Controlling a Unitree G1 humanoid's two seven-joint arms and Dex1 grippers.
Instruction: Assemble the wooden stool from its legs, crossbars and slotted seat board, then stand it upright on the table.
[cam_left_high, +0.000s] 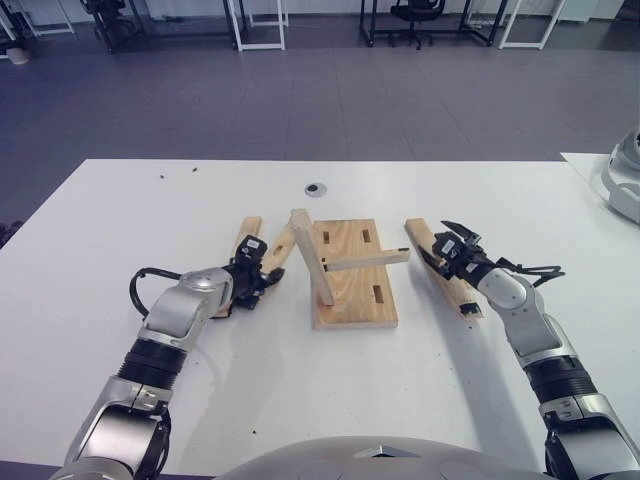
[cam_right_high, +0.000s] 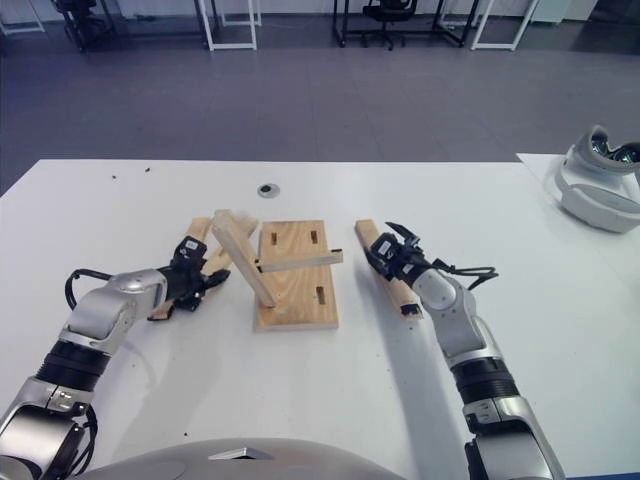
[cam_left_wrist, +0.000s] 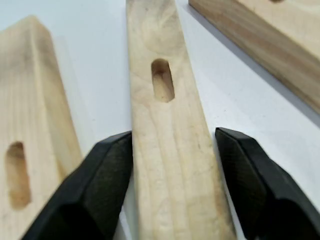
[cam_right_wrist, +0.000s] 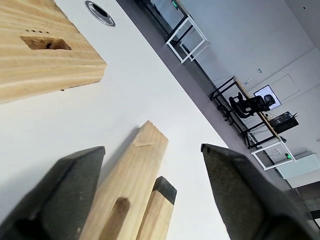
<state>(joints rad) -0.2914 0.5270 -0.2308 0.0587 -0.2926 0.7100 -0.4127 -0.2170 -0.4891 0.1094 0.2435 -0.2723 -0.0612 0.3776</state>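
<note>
Lying flat in the middle of the big white table (cam_left_high: 120, 220) is the pale wooden seat board (cam_left_high: 355, 290) with little slots cut in it. One long wooden leg (cam_left_high: 313, 255) is stuck into the board and leans over. A thin wooden crossbar (cam_left_high: 370, 261) pokes out from its side, over the board. I think this leaning leg could tip or pop out if an arm bumps it, because it looks loosely set. Two more slotted legs lie on the robot's left, near the board, and loose wooden pieces (cam_left_high: 462, 298) lie on its right. The left gripper (cam_left_high: 262, 275) is down over the nearer slotted leg (cam_left_wrist: 172, 150), with its black fingers (cam_left_wrist: 100, 170) spread on both sides of it. One finger touches the wood and the other has a small gap, so it is not squeezing yet. If it closes crooked, the leg could twist, slide on the smooth table and knock the farther slotted leg (cam_left_wrist: 30, 125). The right gripper (cam_left_high: 452, 240) hangs just above the loose wooden pieces with its fingers spread wide, holding nothing. If it comes down off to one side, it could push them away.
</note>
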